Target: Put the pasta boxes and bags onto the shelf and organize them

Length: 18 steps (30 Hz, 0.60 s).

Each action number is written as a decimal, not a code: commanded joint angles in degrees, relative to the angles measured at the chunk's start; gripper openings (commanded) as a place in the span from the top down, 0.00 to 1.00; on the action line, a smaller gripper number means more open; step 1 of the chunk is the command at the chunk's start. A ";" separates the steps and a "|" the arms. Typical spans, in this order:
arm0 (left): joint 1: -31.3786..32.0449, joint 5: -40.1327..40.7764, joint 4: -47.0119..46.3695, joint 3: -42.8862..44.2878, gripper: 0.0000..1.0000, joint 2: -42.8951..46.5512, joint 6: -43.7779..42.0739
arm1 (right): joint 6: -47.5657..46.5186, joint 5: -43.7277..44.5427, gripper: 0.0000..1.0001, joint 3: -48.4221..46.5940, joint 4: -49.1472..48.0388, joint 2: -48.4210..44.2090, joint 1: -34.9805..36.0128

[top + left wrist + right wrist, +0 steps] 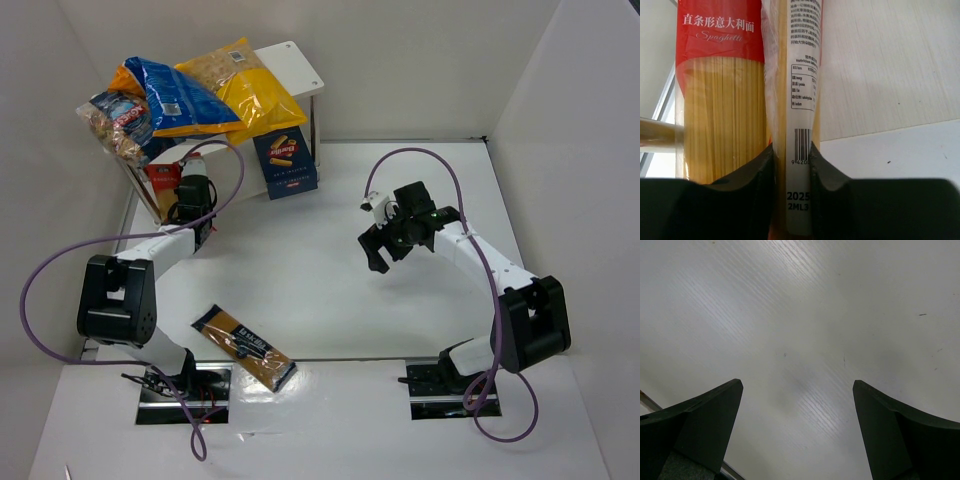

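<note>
Left gripper [792, 156] clenched on the red-edged spaghetti packet [720, 110] — jaws pinch its back seam at the barcode. The packet is at the left front of the shelf [297, 62], below the heaped blue bag [175, 95] and yellow bag [250, 90]. Pasta box [286, 162] stands by the shelf's front. Dark-label spaghetti packet [243, 347] lies flat near the left base. Right gripper [797, 390] is spread wide — nothing in it, over the table [800, 315].

A white bench [330, 290] with a faint wood grain and a few tiny dark specks, glossy along its near edge. Plain white walls [420, 60] stand at its far side and both flanks, meeting in a corner at far right.
</note>
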State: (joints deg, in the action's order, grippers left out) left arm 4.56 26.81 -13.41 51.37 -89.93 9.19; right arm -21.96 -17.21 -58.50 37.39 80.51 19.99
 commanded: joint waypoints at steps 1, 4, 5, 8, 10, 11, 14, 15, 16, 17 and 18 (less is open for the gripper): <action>-1.04 2.99 -7.77 4.35 0.64 2.30 -0.49 | -0.28 -0.72 0.00 -0.56 1.02 0.09 -0.30; -1.04 2.99 -7.77 4.35 0.52 2.83 -0.49 | -0.81 -1.85 0.00 -0.56 1.55 0.09 -0.30; -1.04 2.99 -7.77 4.35 0.50 3.35 -0.49 | -0.81 -1.86 0.00 -0.56 1.55 0.09 -0.30; -1.04 2.99 -7.25 3.82 0.40 3.36 0.04 | -0.81 -1.86 0.00 -1.08 1.55 0.09 -0.30; -1.04 2.99 -6.72 3.82 0.37 3.89 0.56 | -0.81 -1.86 0.00 -1.09 1.55 0.09 -0.30; -1.04 2.99 -6.20 3.82 0.35 3.89 0.57 | -1.33 -1.86 0.00 -1.09 1.55 0.09 -0.30; -0.43 2.99 -4.88 3.82 0.28 3.89 1.09 | -1.34 -1.86 0.00 -1.09 1.55 0.09 -0.30; 0.10 2.99 -4.00 3.82 0.25 4.58 1.09 | -1.34 -2.38 0.00 -1.09 2.07 0.09 -0.30; 0.10 3.51 -2.95 3.82 0.20 5.20 1.09 | -1.34 -2.39 0.00 -1.09 2.08 0.09 -0.30; 0.62 3.51 -2.24 3.82 0.17 5.20 1.09 | -1.34 -2.39 0.00 -1.09 2.08 0.09 -0.30; 0.63 3.51 -1.19 3.82 0.14 5.99 1.70 | -1.34 -2.39 0.00 -1.09 2.08 0.09 -0.30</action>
State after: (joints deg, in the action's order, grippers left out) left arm 4.43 29.10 -14.15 52.90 -87.81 9.32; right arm -22.46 -18.50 -58.50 38.59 80.51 19.99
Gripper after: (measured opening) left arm 0.844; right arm 0.994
